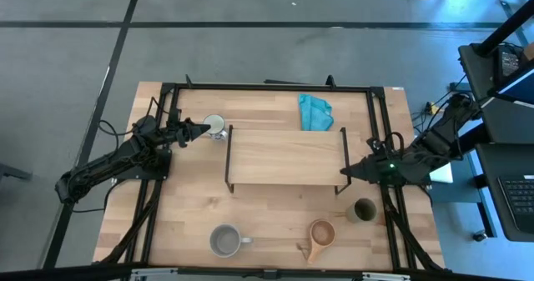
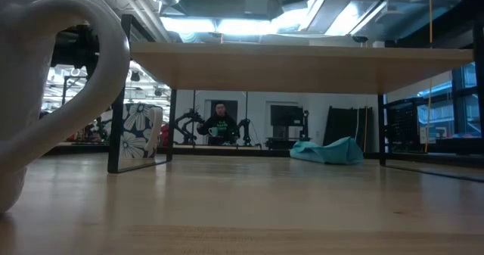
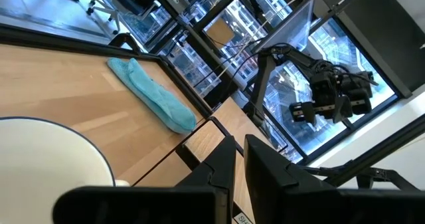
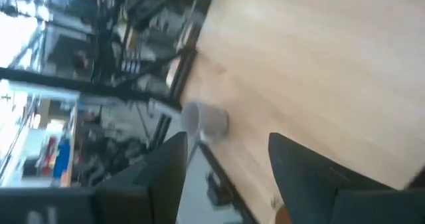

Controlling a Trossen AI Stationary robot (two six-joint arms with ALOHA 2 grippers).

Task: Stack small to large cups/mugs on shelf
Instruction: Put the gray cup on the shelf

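The white cup [image 1: 214, 126] stands on the table at the shelf's far left corner; it also shows in the low view [image 2: 144, 141] and the left wrist view [image 3: 46, 157]. My left gripper [image 1: 203, 131] is shut well above it, on its left. The light-wood shelf [image 1: 284, 156] stands mid-table with a bare top. My right gripper [image 1: 346, 171] is open and empty at the shelf's right end. The grey mug [image 1: 225, 240], the wooden cup [image 1: 321, 233] and the olive cup [image 1: 364, 210] stand on the table near the front edge. My left gripper's shut fingers [image 3: 219, 177] lie level well above the white cup's rim [image 3: 80, 144], coming from the table's left. They do not touch it. The cup stands upright on the table.
A teal cloth [image 1: 315, 112] lies behind the shelf at the far edge. Black frame rails [image 1: 167, 106] run along the table's left, right and far sides. A person [image 2: 219, 122] shows in the room beyond the table. The grey mug fills the low view's left [image 2: 45, 96].
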